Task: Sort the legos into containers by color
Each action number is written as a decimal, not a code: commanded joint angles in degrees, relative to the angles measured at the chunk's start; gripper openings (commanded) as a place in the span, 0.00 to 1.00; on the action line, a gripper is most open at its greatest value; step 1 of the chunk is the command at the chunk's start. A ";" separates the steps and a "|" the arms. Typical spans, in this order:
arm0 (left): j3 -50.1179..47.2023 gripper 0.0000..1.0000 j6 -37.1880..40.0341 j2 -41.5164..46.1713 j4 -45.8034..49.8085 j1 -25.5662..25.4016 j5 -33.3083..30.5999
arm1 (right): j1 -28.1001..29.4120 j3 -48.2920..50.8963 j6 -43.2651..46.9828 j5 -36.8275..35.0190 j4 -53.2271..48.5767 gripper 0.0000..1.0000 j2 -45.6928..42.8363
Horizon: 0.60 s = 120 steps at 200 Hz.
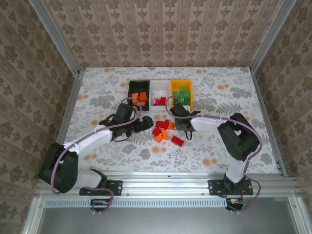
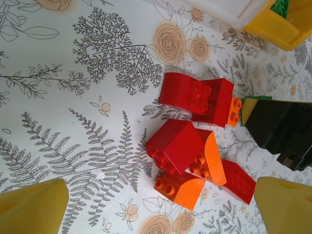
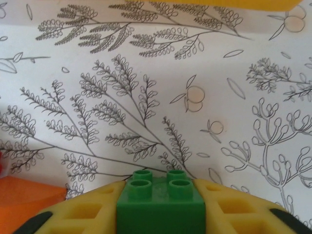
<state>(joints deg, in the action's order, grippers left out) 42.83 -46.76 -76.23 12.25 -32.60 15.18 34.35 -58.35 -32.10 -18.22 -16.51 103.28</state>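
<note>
Blocked mid-tabletop (image 1: 97, 92) by loose brick pile (image 1: 163, 130), tight-packed and touching. Hemmed on left by left pincer (image 1: 146, 124), on right by right pincer (image 1: 182, 127); narrow room only between the two. Walled off at back by black bin (image 1: 132, 87), white bin (image 1: 160, 87), yellow bin (image 1: 191, 100), side by side, no gap, open from above. Wide bare room far left, far right, and along near edge. Left pincer spread wide above and to left of pile. Right pincer clamped on green brick (image 3: 161, 207), bare tabletop ahead.
</note>
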 commanded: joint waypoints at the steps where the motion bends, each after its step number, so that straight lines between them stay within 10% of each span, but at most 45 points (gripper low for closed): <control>1: 0.24 1.00 -0.17 0.72 0.91 -0.36 -0.35 | -0.16 0.89 0.85 -0.27 0.42 0.30 -1.74; 61: 2.61 1.00 1.11 -1.35 1.88 -3.12 -0.81 | -4.06 -9.56 7.94 -0.74 -3.87 0.29 -5.43; 120: 4.21 1.00 2.11 -1.48 3.72 -7.81 -2.87 | -11.11 -33.34 14.20 4.49 -12.59 0.31 11.64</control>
<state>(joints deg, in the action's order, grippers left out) 45.69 -46.09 -77.65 14.15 -39.44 13.67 24.64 -85.89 -21.39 -16.38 -21.89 107.98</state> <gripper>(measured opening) 0.997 0.338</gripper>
